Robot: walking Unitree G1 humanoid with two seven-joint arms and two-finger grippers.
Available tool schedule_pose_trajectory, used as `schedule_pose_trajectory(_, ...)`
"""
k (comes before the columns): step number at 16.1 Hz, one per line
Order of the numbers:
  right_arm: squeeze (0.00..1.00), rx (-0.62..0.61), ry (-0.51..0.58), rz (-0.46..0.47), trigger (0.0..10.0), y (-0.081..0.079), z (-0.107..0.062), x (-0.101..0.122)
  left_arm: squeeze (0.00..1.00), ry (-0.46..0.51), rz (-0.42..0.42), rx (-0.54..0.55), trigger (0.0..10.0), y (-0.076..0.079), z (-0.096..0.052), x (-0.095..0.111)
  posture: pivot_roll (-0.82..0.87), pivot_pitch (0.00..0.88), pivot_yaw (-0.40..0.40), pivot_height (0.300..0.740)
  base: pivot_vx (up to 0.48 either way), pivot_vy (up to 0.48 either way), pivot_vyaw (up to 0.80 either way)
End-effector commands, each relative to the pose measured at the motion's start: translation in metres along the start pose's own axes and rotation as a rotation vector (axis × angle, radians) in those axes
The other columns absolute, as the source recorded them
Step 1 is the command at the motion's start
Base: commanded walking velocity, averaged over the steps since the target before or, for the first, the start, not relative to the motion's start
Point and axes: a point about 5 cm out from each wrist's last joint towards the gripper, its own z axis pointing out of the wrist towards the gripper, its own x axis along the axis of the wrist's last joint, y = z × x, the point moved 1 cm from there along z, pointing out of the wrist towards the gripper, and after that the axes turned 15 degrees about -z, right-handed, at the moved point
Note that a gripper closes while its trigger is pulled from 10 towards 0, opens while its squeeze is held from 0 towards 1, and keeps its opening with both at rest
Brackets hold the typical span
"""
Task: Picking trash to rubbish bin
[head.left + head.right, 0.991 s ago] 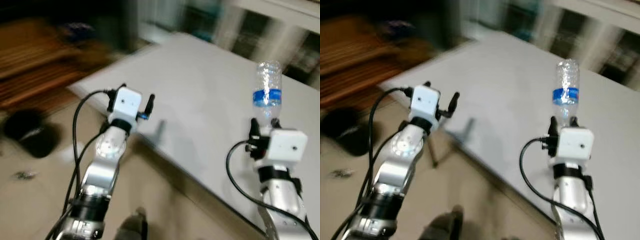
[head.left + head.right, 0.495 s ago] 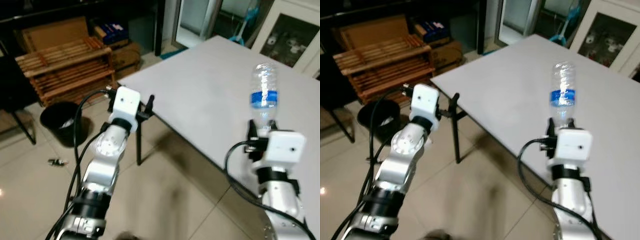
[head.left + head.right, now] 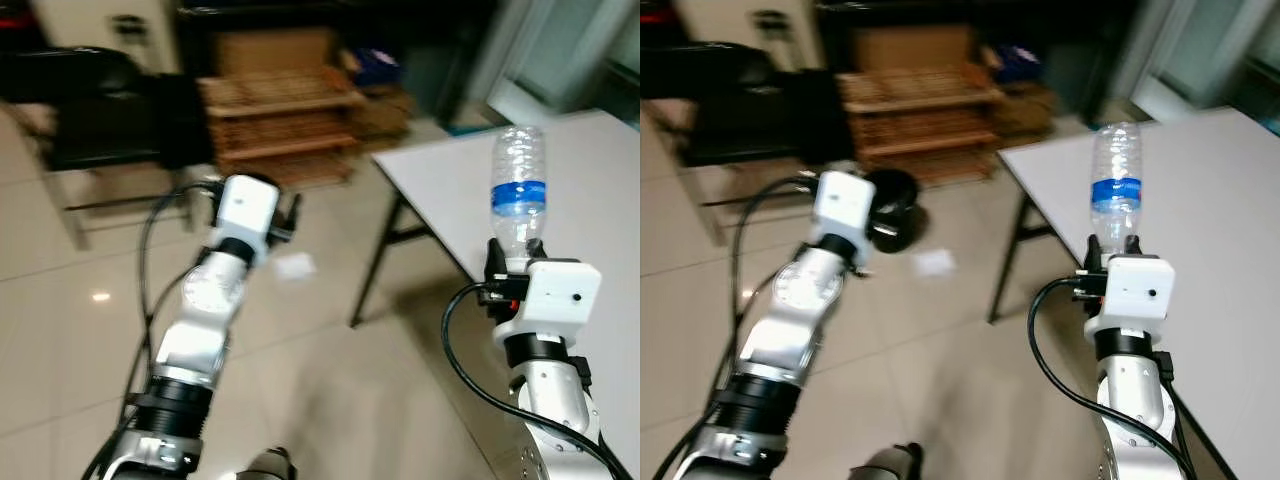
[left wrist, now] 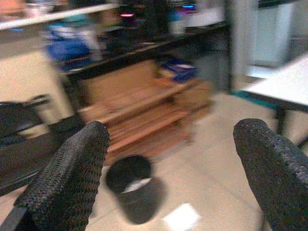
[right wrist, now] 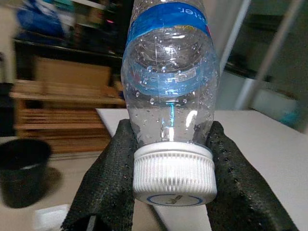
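Your right end effector (image 3: 1110,250) holds the bottle (image 3: 1116,185) upside down, cap (image 5: 173,173) nearest the wrist, over the near edge of the bench (image 3: 1210,190). Ahead of your left end effector (image 4: 173,159), on the floor, stands the rubbish bin (image 4: 131,185), a scrap (image 4: 182,216) just beside it and a slatted rack (image 4: 144,120) behind it.

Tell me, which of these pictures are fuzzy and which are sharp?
Both eye views smear the shelves and chair behind; the right gripper and bottle stay fairly crisp. Left wrist view blurs the bin. Right wrist view shows droplets and cap sharply, background soft.
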Motion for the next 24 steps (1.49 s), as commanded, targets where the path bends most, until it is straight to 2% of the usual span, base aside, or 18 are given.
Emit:
schedule_pose_trajectory(1,0.0,-0.01,-0.006,-0.008,10.0,0.004,0.0,-0.001,0.0,-0.004,-0.019,-0.019,10.0,0.009,0.0,-0.002,0.18,0.114,-0.057,0.74,0.0,0.0,0.8)
schedule_pose_trajectory(3,0.0,-0.008,-0.007,-0.008,10.0,0.004,0.001,-0.002,0.0,-0.011,-0.028,-0.011,10.0,0.008,0.002,-0.003,0.18,0.112,-0.057,0.74,0.0,0.0,0.8)
schedule_pose_trajectory(9,0.0,-0.017,-0.009,0.012,10.0,0.005,0.001,-0.002,0.0,-0.033,-0.077,-0.022,10.0,0.005,0.008,-0.003,0.18,0.112,-0.058,0.74,0.0,0.0,0.0)
schedule_pose_trajectory(24,0.0,-0.017,0.006,0.01,10.0,0.003,0.003,0.001,0.0,-0.047,-0.079,-0.048,10.0,0.007,0.011,-0.005,0.18,0.102,-0.056,0.74,0.267,0.344,0.0)
